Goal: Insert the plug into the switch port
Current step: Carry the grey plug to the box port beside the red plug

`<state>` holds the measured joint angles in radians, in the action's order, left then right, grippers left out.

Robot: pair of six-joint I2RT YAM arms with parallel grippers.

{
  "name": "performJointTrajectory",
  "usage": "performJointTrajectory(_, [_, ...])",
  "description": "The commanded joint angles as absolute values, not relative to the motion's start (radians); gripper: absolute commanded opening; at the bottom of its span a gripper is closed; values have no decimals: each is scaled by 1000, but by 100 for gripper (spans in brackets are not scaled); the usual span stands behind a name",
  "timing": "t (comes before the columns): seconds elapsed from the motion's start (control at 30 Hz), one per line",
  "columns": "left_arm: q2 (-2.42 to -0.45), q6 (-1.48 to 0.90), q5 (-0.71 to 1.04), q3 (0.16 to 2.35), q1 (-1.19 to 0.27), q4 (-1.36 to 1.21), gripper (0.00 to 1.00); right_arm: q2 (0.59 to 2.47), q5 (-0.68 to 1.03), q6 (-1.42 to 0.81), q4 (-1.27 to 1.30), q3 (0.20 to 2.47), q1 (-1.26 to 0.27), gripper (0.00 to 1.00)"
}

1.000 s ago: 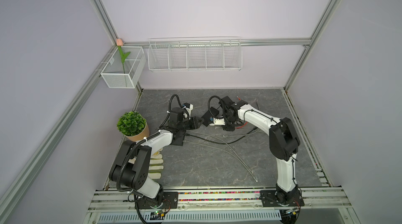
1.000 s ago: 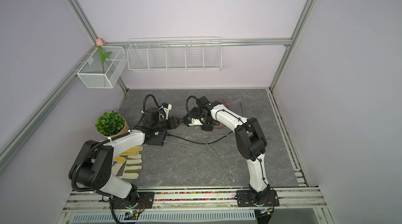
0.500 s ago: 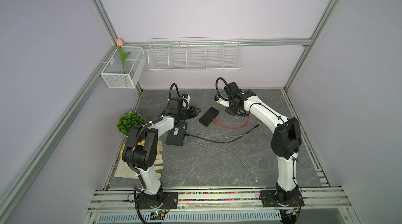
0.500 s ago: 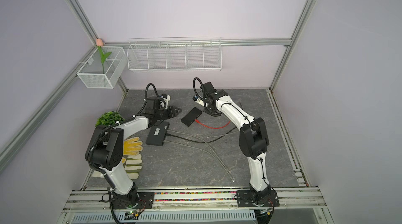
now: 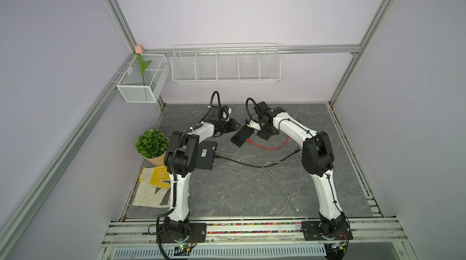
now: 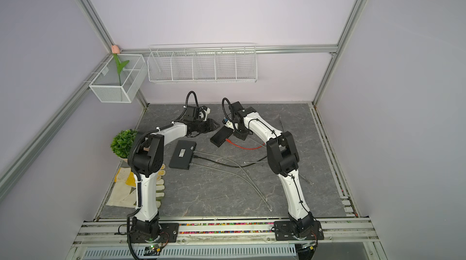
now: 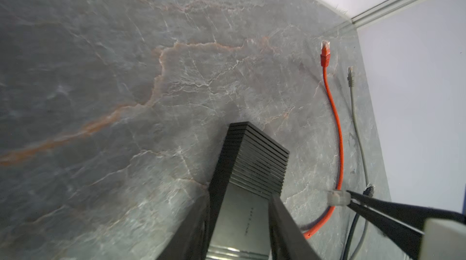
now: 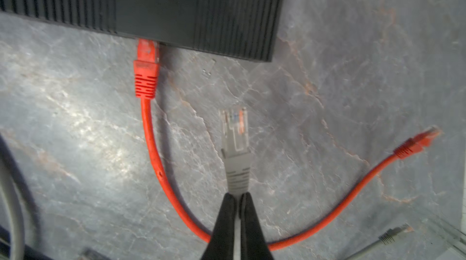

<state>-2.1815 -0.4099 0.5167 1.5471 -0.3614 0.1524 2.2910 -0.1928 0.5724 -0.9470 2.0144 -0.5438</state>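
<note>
The grey marbled desk (image 5: 227,195) carries, left of its middle, a flat black box (image 6: 182,155) with cables plugged in, seen whole in a top view. Nearer the middle of the far edge lies the small black ribbed network switch (image 5: 242,136), set at a slant between the two arms. The left tool (image 7: 239,203) is open toward it. The left wrist view shows a black finger (image 7: 198,224) lined up with each long side, an aim at the switch that both top views leave unclear. A red patch cable (image 8: 161,170) loops over the desk, and only the right wrist view shows one end (image 8: 146,69) seated in a port, the other lying free. The right tool (image 8: 238,197) is pinched tight on the rear of the grey, clear-tipped plug (image 8: 235,142). The plug points at the port face, beside the seated red end and apart from the switch; in both top views it is too small to find.
</note>
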Motion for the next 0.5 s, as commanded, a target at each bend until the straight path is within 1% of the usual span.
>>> performJointTrajectory(0.0, [-2207,-391,510,1582,-380,200,40,2333,-185,520,-1032,2055,-550,7])
performJointTrajectory(0.2, [-2244,-394,494,1600,-396,206,40,2317,-168,491,-985,2013,-554,7])
performJointTrajectory(0.47, [-2259,-398,492,1603,-406,196,39,2338,-115,456,-965,2022,-558,7])
